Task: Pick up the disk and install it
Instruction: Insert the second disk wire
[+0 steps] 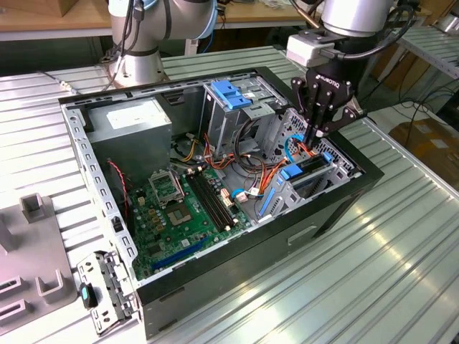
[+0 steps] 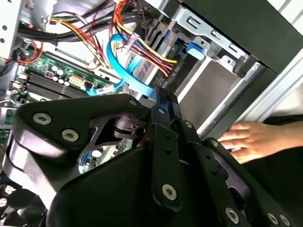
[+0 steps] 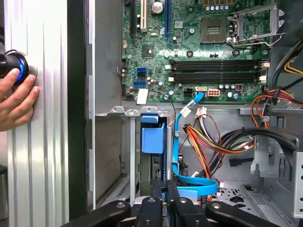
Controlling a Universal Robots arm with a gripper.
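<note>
Gripper [image 1: 318, 135] hangs over the drive bay at the case's front corner, fingers [image 3: 163, 201] pinched nearly together, flat blue cable clamped between them. Just below, the disk [image 1: 308, 169] sits slotted in the grey cage [image 1: 287, 192], blue end tab [image 3: 153, 137] showing; most of its body is hidden. Flat blue cable [image 3: 191, 182] and orange-yellow wires [image 3: 199, 142] crowd beside it. Motherboard [image 1: 183, 208] lies farther in. A hand [image 3: 16, 99] rests on the table [image 1: 373, 272] outside the case.
</note>
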